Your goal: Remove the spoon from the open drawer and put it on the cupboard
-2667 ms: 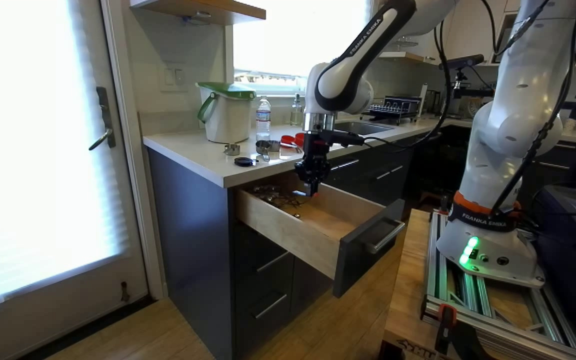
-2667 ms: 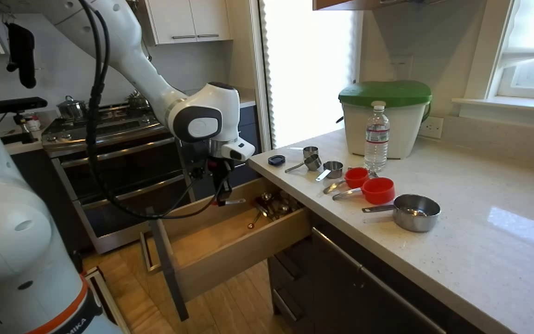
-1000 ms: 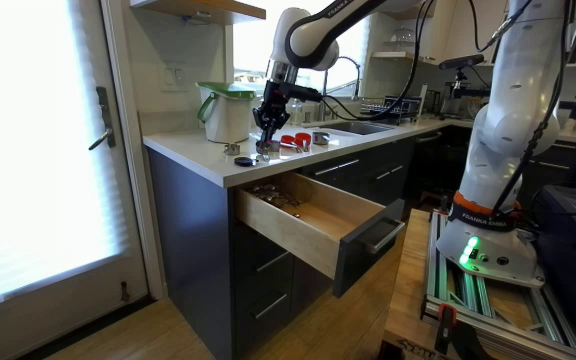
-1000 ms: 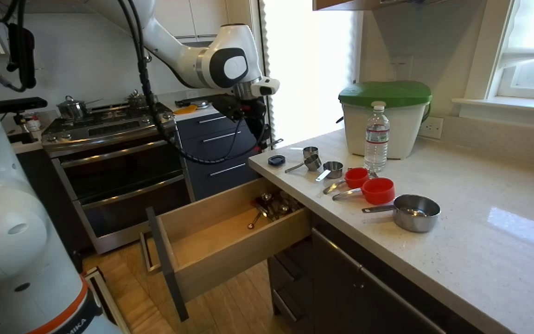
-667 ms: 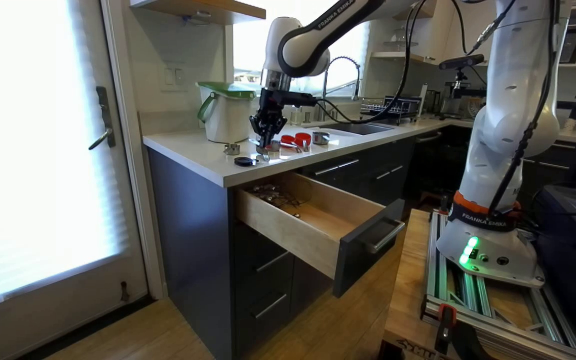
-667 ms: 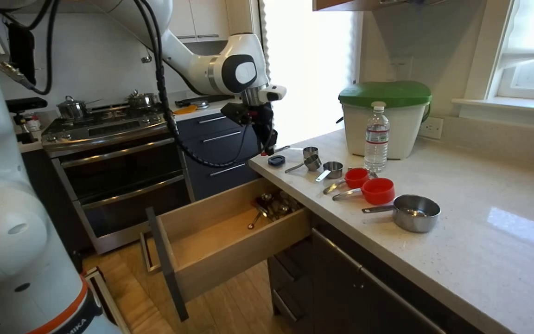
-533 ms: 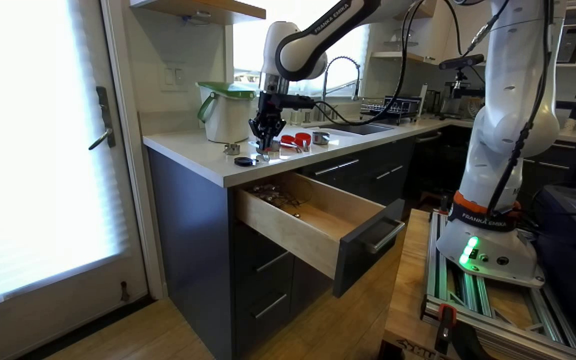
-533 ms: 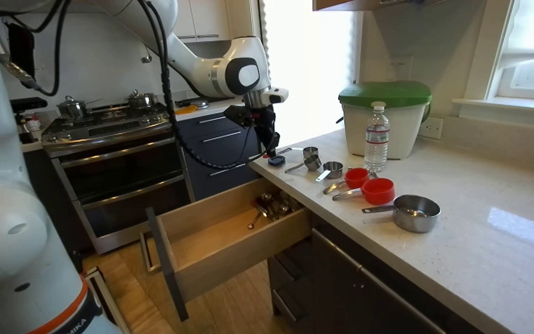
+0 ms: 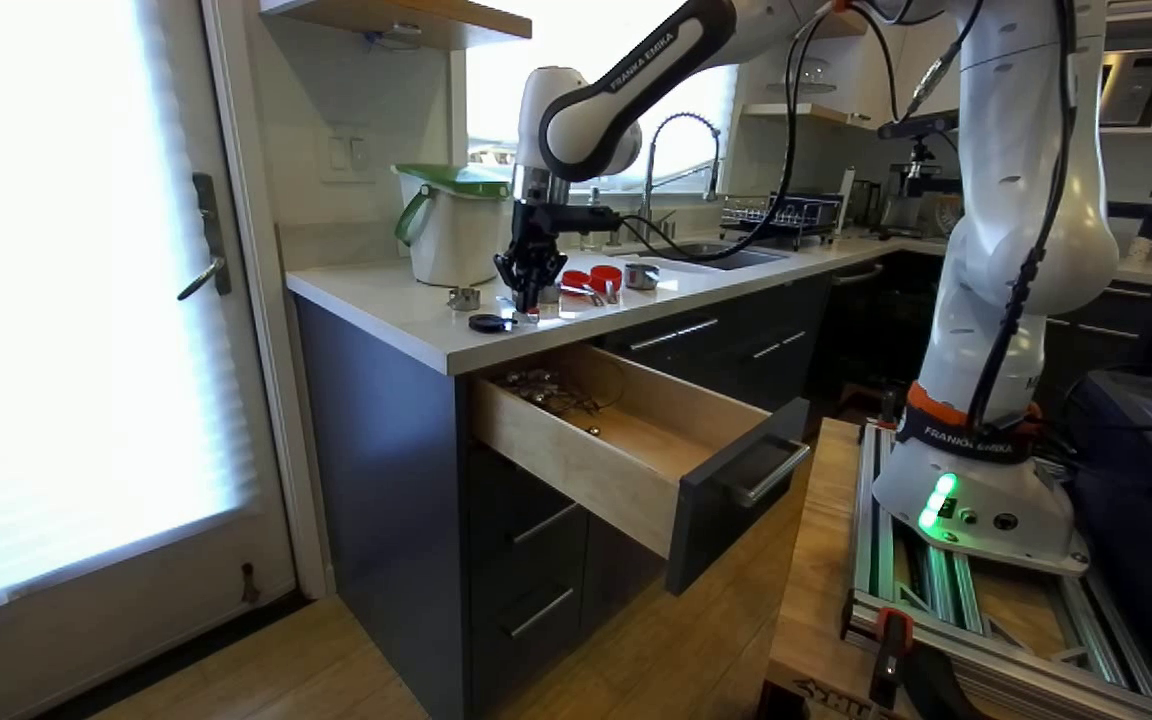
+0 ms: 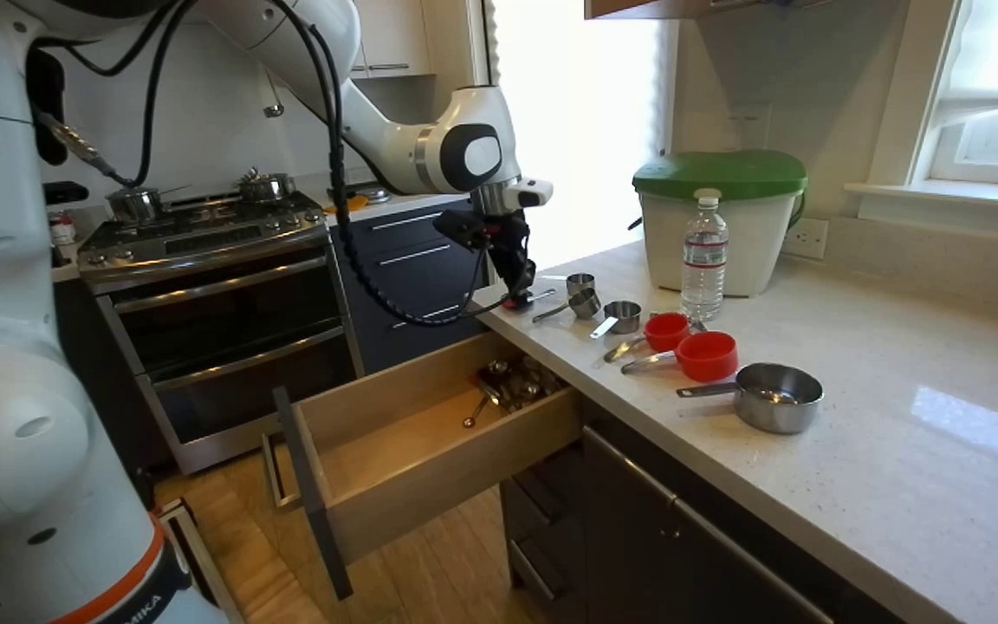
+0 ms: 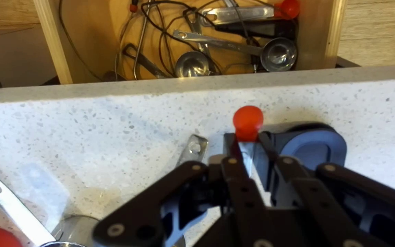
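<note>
- Your black two-fingered gripper (image 11: 248,147) has its fingers closed to a narrow gap, pinching the small spoon (image 11: 248,118) with its round red end and flat metal handle.
- You have that spoon over the pale, speckled countertop (image 11: 115,127) of the long dark grey-blue cupboard (image 9: 386,500); you cannot tell whether it touches the surface.
- In the wrist view its red end faces the straight front edge (image 11: 149,91), a strip of counter lying between.
- Past that edge you have the wide, shallow open drawer (image 9: 586,470), light wood with a dark grey-blue front, metal utensils (image 11: 278,55) jumbled inside.
- Room is tight at your fingers: a rounded dark blue-grey piece (image 11: 315,151) sits just beside one, contact unclear, and a steel handle with a holed end (image 11: 190,156) lies near the other.
- In an exterior view, your widest stretch of countertop runs past the large round steel measuring cup (image 10: 778,418), well apart from the gripper.
</note>
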Robot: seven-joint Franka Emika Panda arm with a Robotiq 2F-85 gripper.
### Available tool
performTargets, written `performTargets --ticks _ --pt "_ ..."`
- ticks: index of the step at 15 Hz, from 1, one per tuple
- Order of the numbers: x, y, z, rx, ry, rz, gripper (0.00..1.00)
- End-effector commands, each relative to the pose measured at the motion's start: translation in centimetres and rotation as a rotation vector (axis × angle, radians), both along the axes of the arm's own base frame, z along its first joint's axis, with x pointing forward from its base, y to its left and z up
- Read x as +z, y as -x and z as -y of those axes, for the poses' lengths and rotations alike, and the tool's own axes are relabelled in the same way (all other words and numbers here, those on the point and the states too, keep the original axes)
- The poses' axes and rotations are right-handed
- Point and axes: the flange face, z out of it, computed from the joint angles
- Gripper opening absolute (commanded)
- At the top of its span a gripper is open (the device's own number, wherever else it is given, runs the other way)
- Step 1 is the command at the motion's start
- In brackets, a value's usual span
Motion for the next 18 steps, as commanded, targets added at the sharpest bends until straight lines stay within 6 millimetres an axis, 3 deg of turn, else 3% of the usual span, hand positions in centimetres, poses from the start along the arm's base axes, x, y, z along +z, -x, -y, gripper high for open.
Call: performTargets --ticks 1,15,17,18 --pt "-0.8 -0.8 0.0 0.002 0.016 -0.002 0.04" --pt "-2.4 -1.5 0.1 0.002 0.024 -0.010 0.05" --pt "-2.5 -1.6 0.0 0.004 0.025 -0.011 0.11" --pt "-2.5 -1.5 0.0 0.005 0.026 -0.012 0.22"
